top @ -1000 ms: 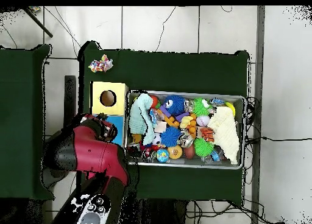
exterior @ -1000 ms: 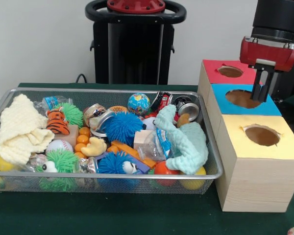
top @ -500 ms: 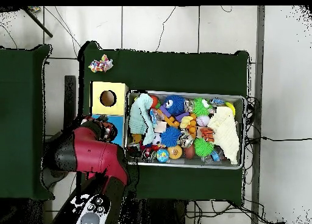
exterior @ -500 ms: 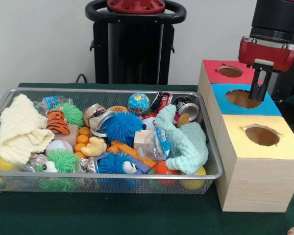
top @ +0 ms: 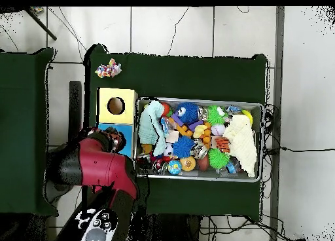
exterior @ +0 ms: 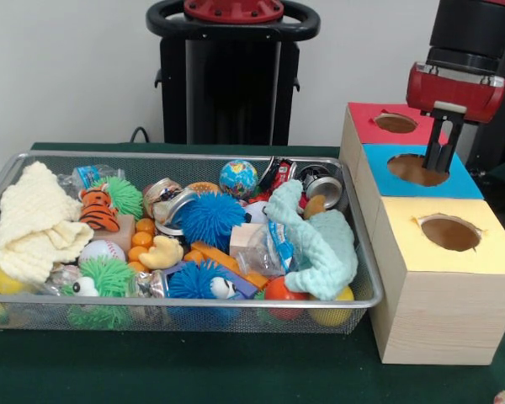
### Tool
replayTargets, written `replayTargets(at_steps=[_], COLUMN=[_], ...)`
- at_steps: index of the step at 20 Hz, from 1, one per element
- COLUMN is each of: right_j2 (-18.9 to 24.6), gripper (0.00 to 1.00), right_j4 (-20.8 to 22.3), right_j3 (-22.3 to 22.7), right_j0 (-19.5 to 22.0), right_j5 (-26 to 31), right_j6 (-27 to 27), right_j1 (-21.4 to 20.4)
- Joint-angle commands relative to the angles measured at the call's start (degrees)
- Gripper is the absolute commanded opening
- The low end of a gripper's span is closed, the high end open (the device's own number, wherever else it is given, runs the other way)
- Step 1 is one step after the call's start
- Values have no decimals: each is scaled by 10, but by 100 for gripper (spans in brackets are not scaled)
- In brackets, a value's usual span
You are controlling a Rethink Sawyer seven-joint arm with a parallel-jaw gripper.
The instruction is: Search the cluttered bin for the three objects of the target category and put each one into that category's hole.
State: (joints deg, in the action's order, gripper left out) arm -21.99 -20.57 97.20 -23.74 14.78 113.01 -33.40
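The wire-mesh bin (exterior: 194, 301) is full of toys. The mint-green knitted cloth (exterior: 320, 240) lies at its right end, toward the boxes. The pale-yellow knitted cloth (exterior: 34, 223) lies at its left end. A small white cloth with many-coloured print (top: 108, 69) lies on the table outside the bin, beyond the yellow-topped box. My gripper (exterior: 440, 156) hangs just above the round hole (exterior: 414, 170) in the blue-topped box. Its fingers look shut and hold nothing. In the overhead view my arm (top: 98, 169) hides the gripper and most of the blue box.
The red-topped box (exterior: 396, 123) stands behind the blue one and the yellow-topped box (exterior: 449, 232) in front of it. Spiky blue (exterior: 209, 219) and green (exterior: 105, 278) balls, a globe ball (exterior: 238, 178), a tiger toy and cans fill the bin.
My gripper has shifted slightly over the blue box's hole. Nothing in the bin has moved.
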Motion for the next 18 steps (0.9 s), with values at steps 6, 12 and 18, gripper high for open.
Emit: replayTargets(at_steps=[6, 12, 18], right_j2=[21, 14, 16], gripper=[0, 0, 0], right_j4=[21, 19, 21], right_j3=[-7, 0, 5], right_j0=[-11, -21, -17], right_j5=[70, 65, 48], right_j6=[74, 79, 74], right_j1=[4, 2, 4])
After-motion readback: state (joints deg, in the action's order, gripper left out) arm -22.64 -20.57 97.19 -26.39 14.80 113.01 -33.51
